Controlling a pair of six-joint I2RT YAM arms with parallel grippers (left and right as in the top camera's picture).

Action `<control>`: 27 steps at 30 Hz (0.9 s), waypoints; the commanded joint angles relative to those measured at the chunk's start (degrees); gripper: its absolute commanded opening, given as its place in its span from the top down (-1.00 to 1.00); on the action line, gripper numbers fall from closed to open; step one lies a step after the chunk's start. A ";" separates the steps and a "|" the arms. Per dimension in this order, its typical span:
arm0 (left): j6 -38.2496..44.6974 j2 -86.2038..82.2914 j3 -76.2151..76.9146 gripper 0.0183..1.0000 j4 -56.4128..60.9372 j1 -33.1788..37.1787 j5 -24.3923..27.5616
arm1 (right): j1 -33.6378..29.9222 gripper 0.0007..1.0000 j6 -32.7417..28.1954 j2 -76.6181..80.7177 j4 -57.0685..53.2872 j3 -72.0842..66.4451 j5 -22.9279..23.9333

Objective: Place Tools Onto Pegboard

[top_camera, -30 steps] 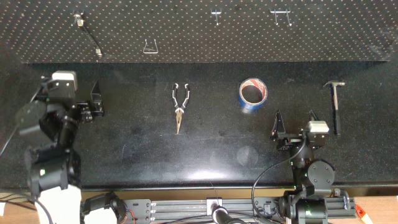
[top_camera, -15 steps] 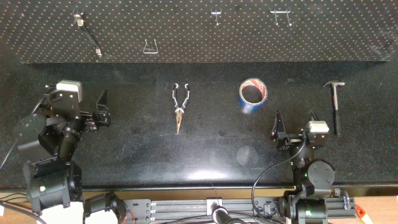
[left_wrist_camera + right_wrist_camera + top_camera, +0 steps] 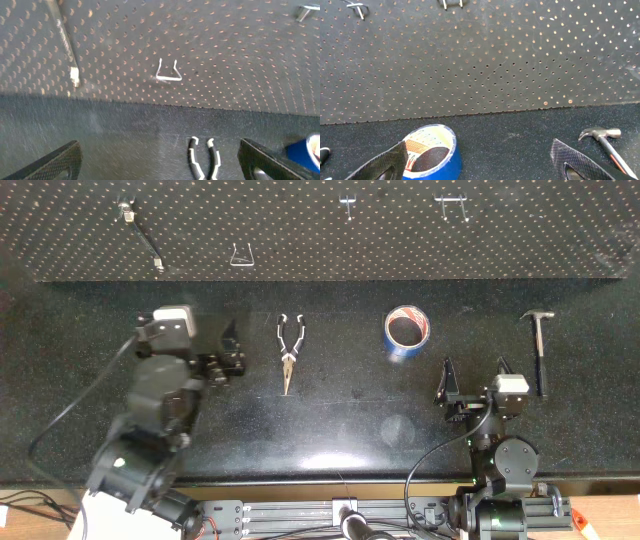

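Black tabletop (image 3: 340, 420) with bare gaps between pliers (image 3: 290, 352), blue tape roll (image 3: 407, 331) and hammer (image 3: 540, 355), all well apart. The left gripper (image 3: 232, 352), jaws spread wide, sits near the pliers, bare surface between them. A pegboard (image 3: 300, 225) stands behind, wire hooks (image 3: 347, 204) sticking out

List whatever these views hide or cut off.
Pliers: left wrist view, the bottom edge cuts off everything below the handles.
Tape roll: right wrist view, the bottom edge cuts off its lower part.
Hammer: right wrist view, the edge cuts off the handle's end.
Pegboard hooks: right wrist view, the top edge cuts off part of one.
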 commanded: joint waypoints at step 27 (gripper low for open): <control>-3.52 48.04 34.91 -1.00 -29.62 -6.34 17.27 | 0.39 -0.86 0.63 -0.26 -0.31 -0.20 0.50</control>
